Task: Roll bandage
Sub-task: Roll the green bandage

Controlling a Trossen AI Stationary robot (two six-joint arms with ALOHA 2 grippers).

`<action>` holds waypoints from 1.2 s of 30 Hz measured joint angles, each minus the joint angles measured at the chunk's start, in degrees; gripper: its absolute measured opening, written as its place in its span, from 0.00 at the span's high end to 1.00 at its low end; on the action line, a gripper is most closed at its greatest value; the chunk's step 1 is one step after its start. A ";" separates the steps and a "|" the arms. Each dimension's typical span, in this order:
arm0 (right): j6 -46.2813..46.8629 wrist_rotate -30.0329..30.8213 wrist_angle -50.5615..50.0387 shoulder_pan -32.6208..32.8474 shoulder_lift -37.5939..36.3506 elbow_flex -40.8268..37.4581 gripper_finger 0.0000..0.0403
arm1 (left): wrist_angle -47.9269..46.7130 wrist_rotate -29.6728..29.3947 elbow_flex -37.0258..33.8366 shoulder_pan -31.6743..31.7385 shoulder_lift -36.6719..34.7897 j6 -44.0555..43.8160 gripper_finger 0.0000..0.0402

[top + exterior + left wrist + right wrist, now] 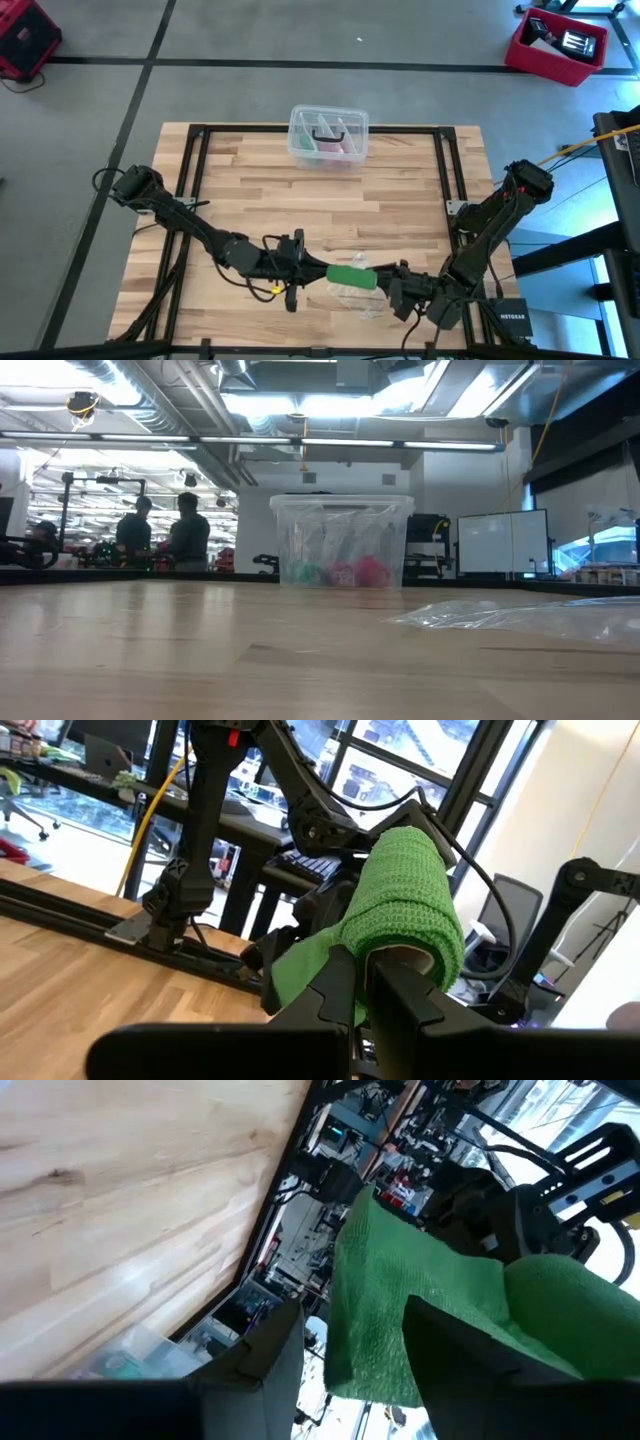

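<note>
High view: left gripper (312, 266) pinches narrow on the roll end of the bright green elastic fabric bandage (352, 275), held above the wooden table (330, 205) near its front edge; right gripper (385, 281) is closing on the loose strip.

My two arms are matte black, built of slim tube links between bulkier rounded joint housings. The left arm (190, 222) has thin black cables looping at its base and a bit of yellow at its wrist. The right arm (490, 225) ends at a blocky black shoulder. From the wrist cameras, the left gripper's fingers (400, 995) and the right gripper's fingers (470, 1345) are flat, angular, dark plastic blades.
</note>
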 joint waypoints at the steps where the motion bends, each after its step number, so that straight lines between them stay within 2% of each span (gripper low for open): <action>1: -0.01 -0.04 0.06 0.04 0.00 0.00 0.58 | 0.02 0.00 0.00 -0.02 0.00 0.10 0.97; 6: -0.01 -0.62 0.14 0.19 0.00 0.00 0.67 | 0.01 0.00 0.00 -0.02 0.00 0.44 0.97; 11: 2.10 -0.62 0.24 0.16 0.00 0.00 0.84 | 0.02 0.00 0.00 -0.02 0.00 0.48 0.97; 15: 8.71 -1.09 0.58 0.16 0.00 0.00 0.97 | 0.00 0.00 0.00 -0.02 0.00 0.81 0.97; 21: 24.04 -5.70 5.90 0.19 0.00 -0.02 0.94 | 0.30 -0.26 0.00 0.09 0.00 3.20 0.97; 25: 32.16 -8.45 9.03 0.22 -0.04 -0.02 0.98 | 0.35 -1.46 0.00 0.11 0.00 4.89 0.97; 28: 37.74 -8.27 10.78 0.84 -0.04 -0.02 0.97 | 0.45 -2.34 0.00 0.12 0.00 6.44 0.97; 36: 45.65 -6.35 13.92 3.57 -0.04 0.93 0.98 | 0.48 -4.13 0.00 1.04 0.00 10.54 0.97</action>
